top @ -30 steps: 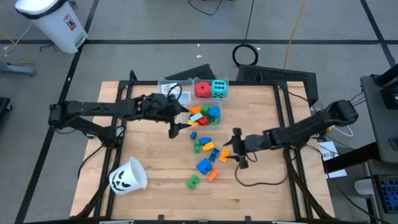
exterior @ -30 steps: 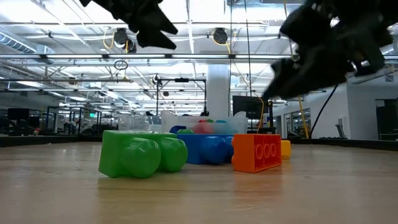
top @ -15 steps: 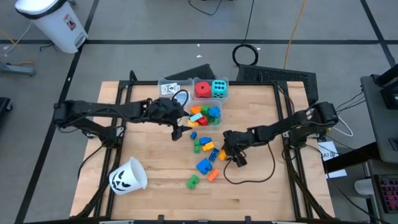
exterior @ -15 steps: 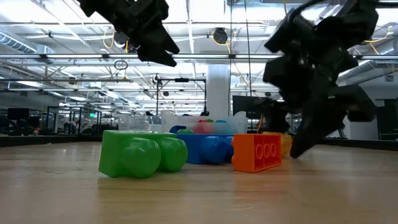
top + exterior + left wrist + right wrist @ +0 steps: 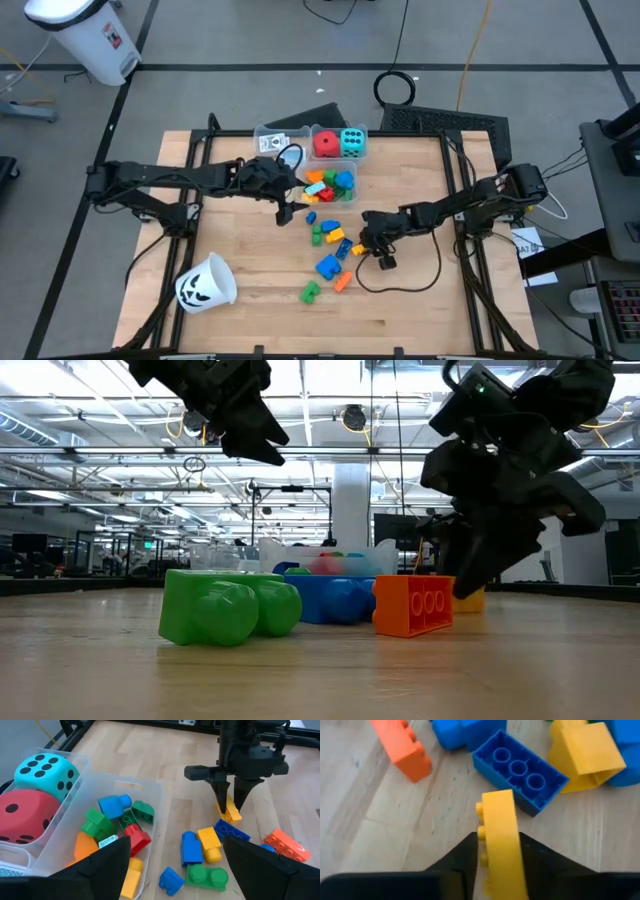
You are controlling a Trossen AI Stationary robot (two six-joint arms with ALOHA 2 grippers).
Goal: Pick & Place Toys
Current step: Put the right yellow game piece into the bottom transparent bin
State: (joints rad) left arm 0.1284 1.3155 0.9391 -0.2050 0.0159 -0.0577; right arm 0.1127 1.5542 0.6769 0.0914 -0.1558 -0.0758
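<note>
1. Wooden desk [image 5: 230, 250] carries a white cup [image 5: 205, 283] lying at its front left.
2. Left gripper [image 5: 284, 205], fingers spread and empty, hangs beside the clear bin [image 5: 120, 782] of blocks.
3. Loose blocks [image 5: 328, 262] lie mid-desk.
4. Right gripper [image 5: 230, 795] is clamped on a yellow block [image 5: 500, 837] at the desk surface, just beside a blue block [image 5: 520, 770].

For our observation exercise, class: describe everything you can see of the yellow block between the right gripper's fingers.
The yellow block is a thin, glossy plastic brick with round studs along one side. It stands on edge on the wooden table, pinched on both flat faces by the right gripper, whose dark fingers are closed on it. It sits just beside a blue studded brick; whether they touch cannot be told. An orange brick lies farther off.
</note>
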